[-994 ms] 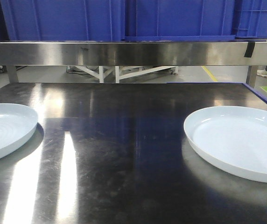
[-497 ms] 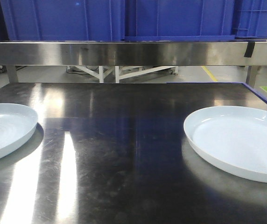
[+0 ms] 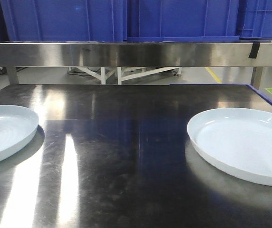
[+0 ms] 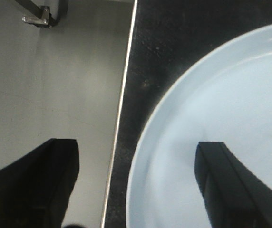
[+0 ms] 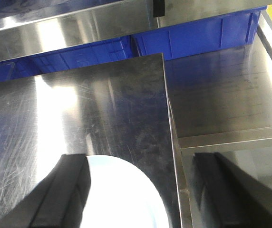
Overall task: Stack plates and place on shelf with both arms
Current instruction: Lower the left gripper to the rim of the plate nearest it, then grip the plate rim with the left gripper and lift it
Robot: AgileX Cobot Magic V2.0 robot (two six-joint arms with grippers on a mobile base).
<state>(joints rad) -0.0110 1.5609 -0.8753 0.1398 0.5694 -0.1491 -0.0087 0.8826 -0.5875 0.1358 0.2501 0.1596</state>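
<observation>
The left gripper [image 4: 136, 154], spread wide, straddles the rim of the left plate [image 3: 3, 130], the right gripper [image 5: 138, 164] hangs open above the right plate [image 3: 243, 142], both glossy pale blue-white, well apart on the table [image 3: 126, 166].

left plate [image 3: 5, 128], right plate [image 3: 245, 142]; pale blue-white, flat, well apart, unstacked

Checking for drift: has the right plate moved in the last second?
No. The right plate keeps its place against the blue edge strip.
</observation>
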